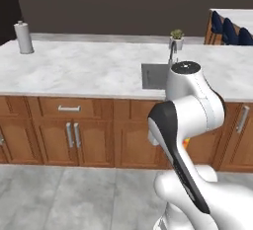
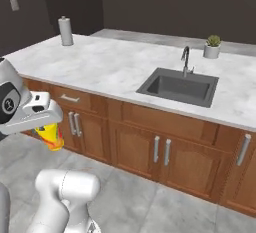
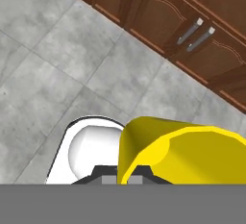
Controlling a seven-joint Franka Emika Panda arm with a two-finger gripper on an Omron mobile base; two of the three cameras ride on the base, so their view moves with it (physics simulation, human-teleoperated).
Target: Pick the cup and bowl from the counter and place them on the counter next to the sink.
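The counter, a white marble worktop with faint grey veins, runs across the scene over brown wooden cabinets with pale bar handles, and grey floor tiles spread out below them. The dark grey sink is sunk into the worktop toward the right end in the right base view, with a slim dark faucet rising at its back edge; in the left base view a corner of the basin shows just behind the arm's upper joint. The white arm stands in front of the cabinets, clear of the worktop, folded so that the hand hangs low, below the level of the counter. A yellow cup sits in the gripper: in the hand view it is held roughly upright at the finger tips, its open mouth turned toward the camera, and in the right base view its yellow and orange body hangs under the white hand in front of the cabinet doors. The fingers are closed tight on the cup, with the tips in view on either side of its wall. A paper towel roll stands upright near the far left end of the counter, well apart from the sink. A small white plant pot with a green plant stands behind the sink, near the faucet.
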